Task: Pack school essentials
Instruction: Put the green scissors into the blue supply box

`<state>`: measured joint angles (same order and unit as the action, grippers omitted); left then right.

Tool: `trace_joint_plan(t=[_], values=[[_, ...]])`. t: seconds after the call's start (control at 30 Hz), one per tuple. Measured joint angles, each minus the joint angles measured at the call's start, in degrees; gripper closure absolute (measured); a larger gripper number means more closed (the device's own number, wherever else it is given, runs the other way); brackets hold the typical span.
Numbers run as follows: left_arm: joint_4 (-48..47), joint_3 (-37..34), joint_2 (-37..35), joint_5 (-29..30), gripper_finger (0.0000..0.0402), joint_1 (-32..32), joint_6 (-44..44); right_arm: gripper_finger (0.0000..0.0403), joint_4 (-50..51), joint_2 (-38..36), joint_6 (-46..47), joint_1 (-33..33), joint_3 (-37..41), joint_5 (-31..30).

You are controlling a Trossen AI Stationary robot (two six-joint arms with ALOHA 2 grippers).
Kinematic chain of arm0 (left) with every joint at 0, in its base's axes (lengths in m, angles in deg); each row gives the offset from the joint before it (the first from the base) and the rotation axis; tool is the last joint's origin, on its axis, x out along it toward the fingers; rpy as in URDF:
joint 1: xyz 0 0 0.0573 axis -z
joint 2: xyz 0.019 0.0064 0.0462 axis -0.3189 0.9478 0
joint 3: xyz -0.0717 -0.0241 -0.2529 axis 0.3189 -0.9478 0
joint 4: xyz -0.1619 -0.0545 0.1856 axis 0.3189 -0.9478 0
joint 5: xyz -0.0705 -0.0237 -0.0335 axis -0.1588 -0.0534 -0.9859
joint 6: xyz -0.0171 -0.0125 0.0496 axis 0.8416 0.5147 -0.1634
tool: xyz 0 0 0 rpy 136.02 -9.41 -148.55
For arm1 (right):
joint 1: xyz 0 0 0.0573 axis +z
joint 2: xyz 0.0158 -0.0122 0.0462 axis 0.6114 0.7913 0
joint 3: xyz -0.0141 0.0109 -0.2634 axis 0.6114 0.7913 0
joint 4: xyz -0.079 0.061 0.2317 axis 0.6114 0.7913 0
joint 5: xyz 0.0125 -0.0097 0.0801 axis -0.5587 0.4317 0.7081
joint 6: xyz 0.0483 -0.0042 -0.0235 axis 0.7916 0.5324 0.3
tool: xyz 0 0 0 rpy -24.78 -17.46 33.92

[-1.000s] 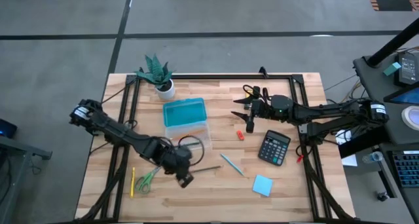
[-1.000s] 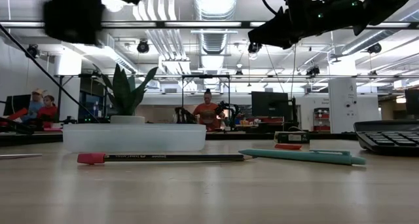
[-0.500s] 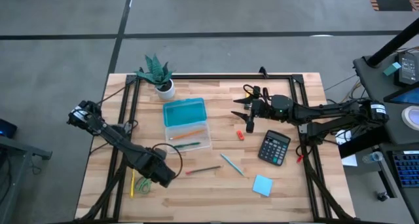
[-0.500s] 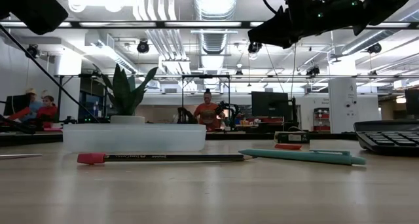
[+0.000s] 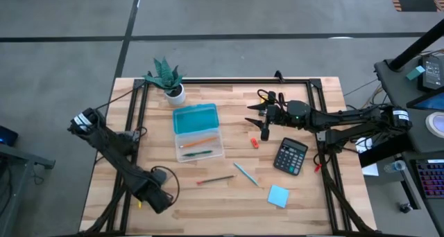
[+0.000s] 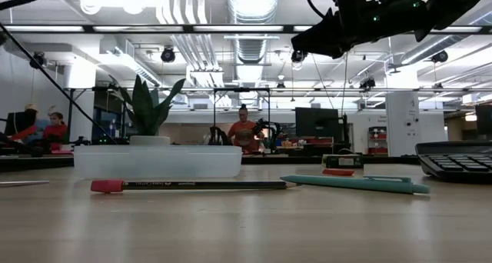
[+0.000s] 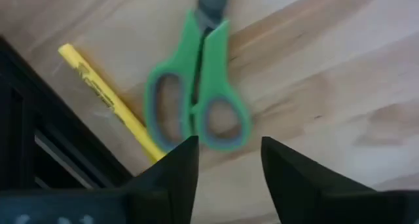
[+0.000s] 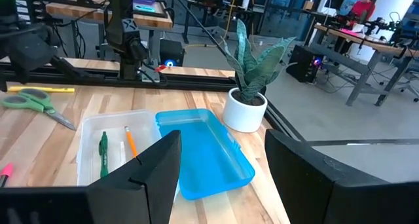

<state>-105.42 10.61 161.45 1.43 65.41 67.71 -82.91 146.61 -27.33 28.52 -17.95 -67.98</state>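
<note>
1. We see the left gripper [image 7: 226, 160] hanging over the near-left corner of the table [image 5: 305, 202], just above the green-handled scissors [image 7: 200, 96]. The scissors lie flat on the wood, closed, with their handles toward the fingers. A yellow pencil [image 7: 108, 99] lies just beside them.
2. The fingers [image 7: 180, 168] of this gripper stand apart with bare wood between them. They hold nothing.
3. In the high view the left arm reaches from the left edge toward the near side, and it covers most of the scissors there.
4. The clear box [image 5: 200, 143] with its blue lid [image 5: 195, 118] open sits left of the table's middle. An orange pencil [image 5: 198, 138] and a green pen [image 5: 197, 154] lie inside it.
5. On the wood near the box lie a dark pencil [image 5: 215, 179] with a red end, a teal pen [image 5: 245, 174] and a blue sticky pad [image 5: 278, 195]. A small red piece [image 5: 254, 143] lies further to the right.
6. The right gripper [image 5: 263, 126] waits above the table's far right part, next to the calculator [image 5: 291, 156]. Its fingers [image 8: 147, 168] are spread and seem to hold nothing, but the view is poor there.
7. A potted plant [image 5: 166, 77] stands at the far left.
</note>
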Motion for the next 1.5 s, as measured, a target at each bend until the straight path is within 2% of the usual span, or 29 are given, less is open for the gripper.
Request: trace_joint_plan(t=[0.3,0.67,1.5], values=[[2.7,-5.9,0.2,0.1,0.0242,2.1,1.1,0.0193,0.2,0.0,0.0,0.0,0.0,0.0],[13.9,-10.8,0.3,0.2,0.0242,3.2,2.4,0.0193,0.5,0.0,0.0,0.0,0.0,0.0],[14.5,-11.3,1.1,0.9,0.0242,3.9,2.3,0.0193,0.9,0.0,0.4,0.0,0.0,0.0]])
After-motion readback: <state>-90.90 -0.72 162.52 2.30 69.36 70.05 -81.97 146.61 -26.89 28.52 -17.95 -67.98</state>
